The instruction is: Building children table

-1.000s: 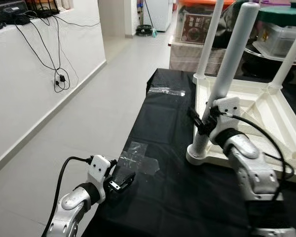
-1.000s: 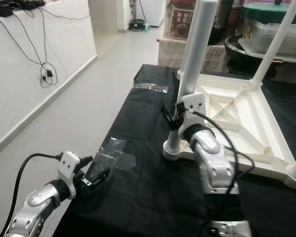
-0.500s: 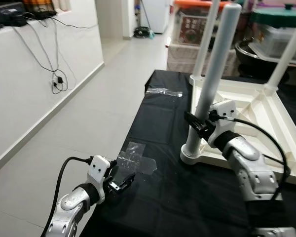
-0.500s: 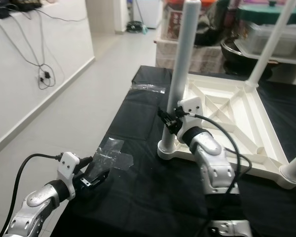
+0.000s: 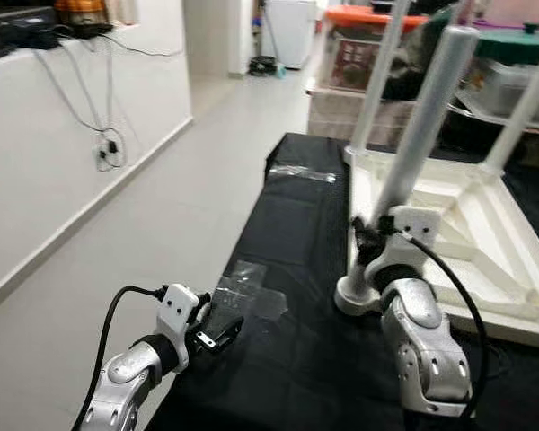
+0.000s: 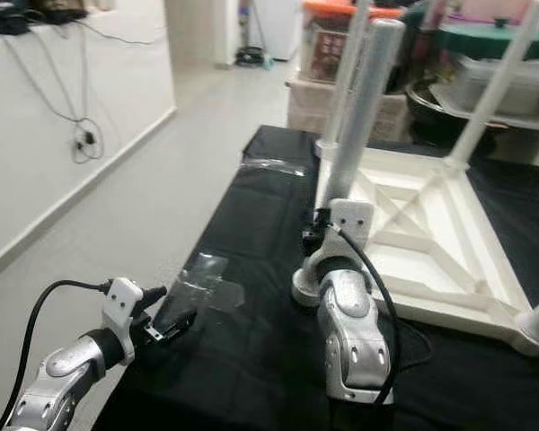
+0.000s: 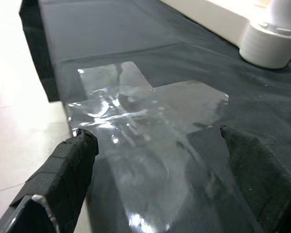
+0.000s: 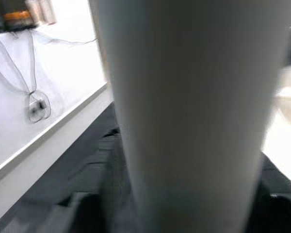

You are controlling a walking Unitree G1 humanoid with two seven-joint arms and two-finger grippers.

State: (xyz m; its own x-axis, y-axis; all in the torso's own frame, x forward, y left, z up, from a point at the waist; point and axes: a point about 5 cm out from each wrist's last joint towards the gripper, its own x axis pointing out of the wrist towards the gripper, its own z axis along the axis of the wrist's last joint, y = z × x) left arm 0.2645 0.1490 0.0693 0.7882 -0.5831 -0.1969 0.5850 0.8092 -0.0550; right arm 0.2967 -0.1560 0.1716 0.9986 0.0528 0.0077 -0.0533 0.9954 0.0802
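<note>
One right claw (image 5: 366, 241) around table leg (image 5: 422, 126), left claw (image 7: 160, 160) spread at cloth edge (image 5: 242, 242)

A matt black cloth (image 5: 296, 224) covers the worktop, slightly creased. Strips of clear glossy tape (image 7: 136, 111) stuck on it catch the light and look wrinkled. The upturned small table (image 5: 467, 224) and its near leg (image 5: 413, 153) look like smooth white plastic with a soft sheen. The robot arm (image 5: 422, 350) has a shiny silver shell. The left gripper's fingers (image 7: 68, 170) have a coarse, matt black padding. The floor (image 5: 180, 180) is smooth pale tile
</note>
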